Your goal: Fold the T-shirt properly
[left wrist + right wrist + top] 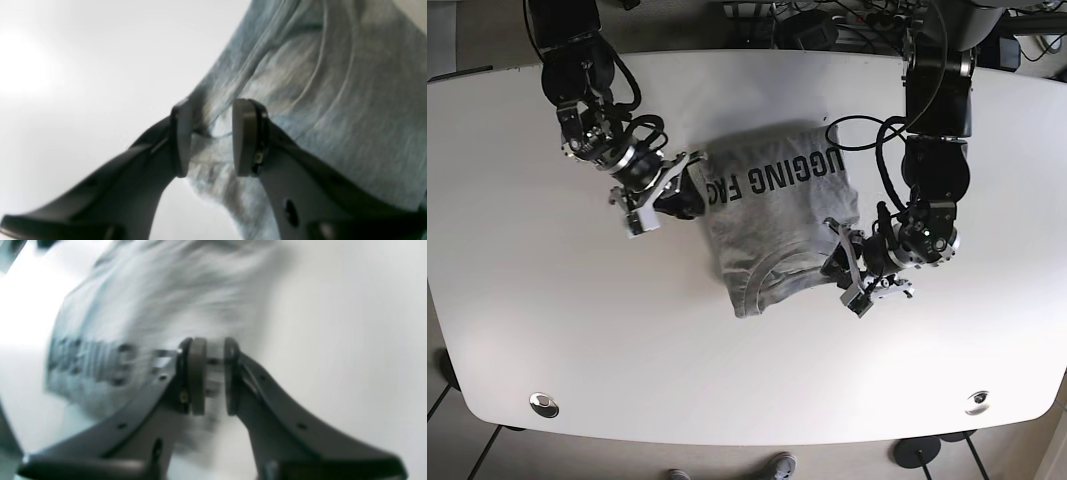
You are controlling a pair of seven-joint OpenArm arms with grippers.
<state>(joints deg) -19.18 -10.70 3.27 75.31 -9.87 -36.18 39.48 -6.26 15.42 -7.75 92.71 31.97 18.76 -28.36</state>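
The grey T-shirt (772, 225) lies partly folded in the middle of the white table (547, 330). The left gripper (210, 136) is open over bunched cloth at the shirt's 4 o'clock edge. The right gripper (211, 375) pinches cloth at the 9 o'clock edge, beside the dark letters (777, 178).

A white oval table (747, 380) stands on a grey tiled floor (447, 410), cables (827, 25) behind it.

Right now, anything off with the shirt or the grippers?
The T-shirt lies skewed and rumpled on the table, collar edge bunched. Left gripper is open and right gripper pinches a fold of fabric. Nothing looks damaged.
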